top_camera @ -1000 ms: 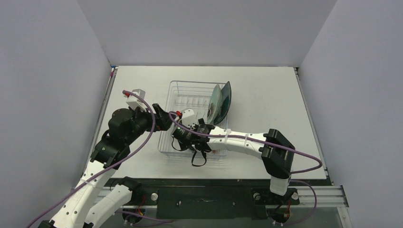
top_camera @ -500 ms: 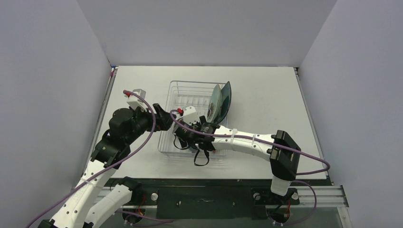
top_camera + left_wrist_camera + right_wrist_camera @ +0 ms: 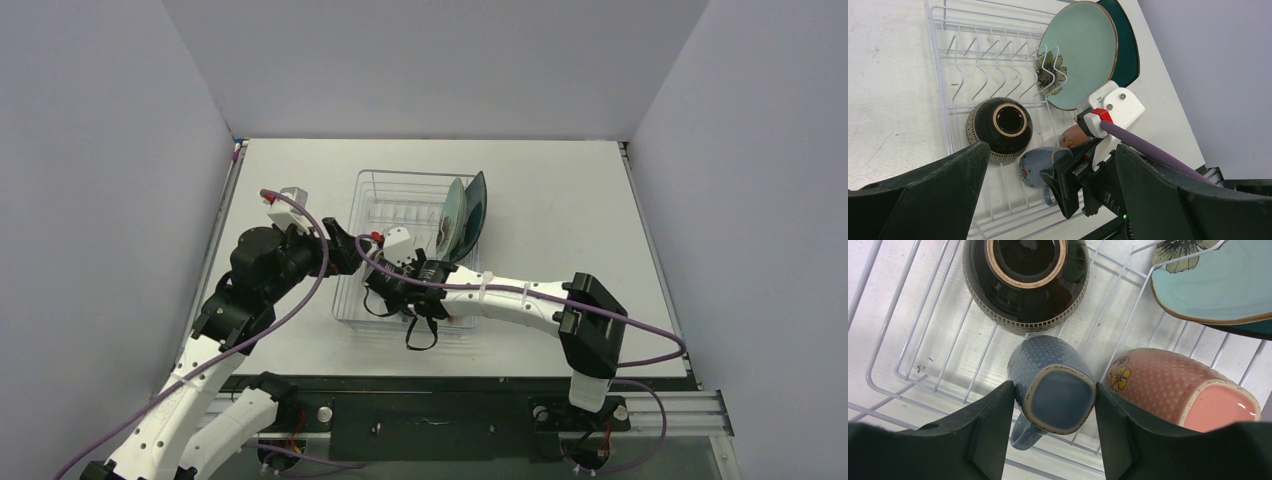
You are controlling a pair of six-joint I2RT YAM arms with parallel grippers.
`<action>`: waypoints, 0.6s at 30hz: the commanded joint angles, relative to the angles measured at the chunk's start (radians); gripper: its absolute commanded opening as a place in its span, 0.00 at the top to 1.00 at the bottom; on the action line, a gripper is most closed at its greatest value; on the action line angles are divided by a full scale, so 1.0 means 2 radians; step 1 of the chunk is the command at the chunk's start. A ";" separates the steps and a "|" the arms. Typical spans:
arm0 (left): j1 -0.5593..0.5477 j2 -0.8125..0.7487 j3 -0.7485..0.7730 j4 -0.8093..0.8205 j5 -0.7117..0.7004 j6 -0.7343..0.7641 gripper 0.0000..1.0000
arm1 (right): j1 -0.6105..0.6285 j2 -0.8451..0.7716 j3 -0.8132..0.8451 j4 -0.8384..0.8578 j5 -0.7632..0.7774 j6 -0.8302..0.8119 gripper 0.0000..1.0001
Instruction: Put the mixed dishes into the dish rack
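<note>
White table (image 3: 560,200); rack (image 3: 983,70) fully loaded; right claw (image 3: 1054,390) clamps the blue mug (image 3: 1050,365), release pending; left claw (image 3: 1050,147) spread, empty.

Dish rack (image 3: 400,185) centred on the surface (image 3: 560,200), holding: round plate (image 3: 1080,55) on edge in the far-right prongs, squarish plate (image 3: 1128,45) just behind it on the right; bowl (image 3: 998,125) upside down at the left; left mug (image 3: 1053,385) just before the bowl; right mug (image 3: 1173,385) beside that mug, before the plates.
</note>
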 commanded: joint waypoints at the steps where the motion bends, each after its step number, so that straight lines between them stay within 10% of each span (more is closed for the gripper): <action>1: 0.001 -0.004 0.010 0.022 0.004 0.008 0.04 | 0.002 0.020 0.019 0.009 -0.003 -0.006 0.61; 11: 0.001 -0.009 0.007 0.020 0.003 0.009 0.04 | 0.010 0.036 0.042 0.006 -0.009 -0.008 0.74; 18: 0.001 -0.010 0.007 0.019 0.002 0.009 0.04 | 0.014 0.039 0.047 -0.008 -0.007 -0.009 0.58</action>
